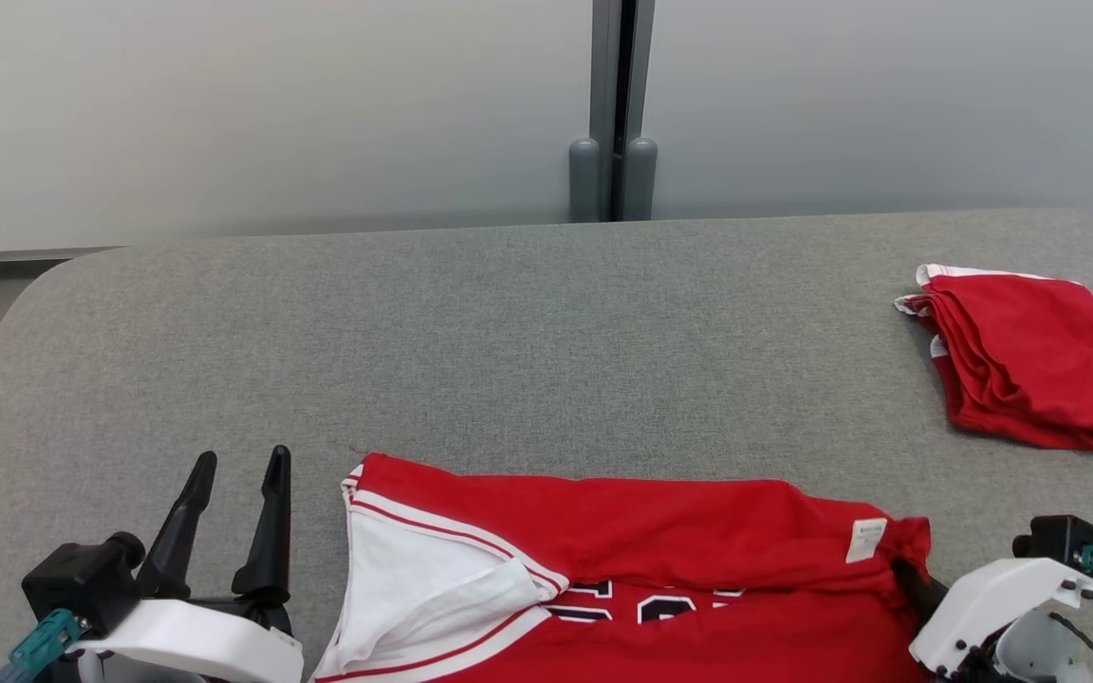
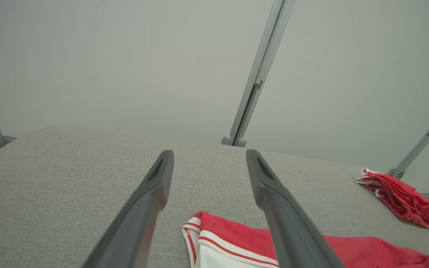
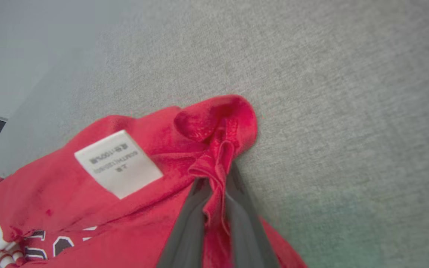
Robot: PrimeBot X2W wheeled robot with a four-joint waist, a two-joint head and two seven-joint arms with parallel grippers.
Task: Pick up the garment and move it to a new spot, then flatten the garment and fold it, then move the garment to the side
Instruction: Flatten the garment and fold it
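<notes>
Between right gripper point(image 3: 216, 178) fingers point(image 3: 186, 230), bunched garment point(image 3: 140, 219) corner.

On grey table point(image 1: 509, 332): jersey point(image 1: 698, 512), folded cloth point(image 1: 1040, 360)

red jersey point(image 1: 660, 531) half-folded on table point(image 1: 509, 323)

Garment point(image 1: 660, 531): red knit cloth, matt, with a fine grain in the right wrist view; trim and lining are white cloth.
Label point(image 3: 117, 163), centre-left of frame: white, smooth, printed; cloth or paper not clear.
Table point(image 1: 546, 332): grey coarse-weave cloth cover, matt, slightly rough.
Folded red cloth point(image 1: 1030, 370), upper right: same matt look.
Left gripper point(image 2: 209, 153): fingers point(image 2: 151, 201) dark, matt, smooth, plastic-looking.
Wrist housing point(image 1: 195, 645), lower left: white plastic, slight sheen.
Back panels point(image 1: 224, 114): pale, smooth, matt.
</notes>
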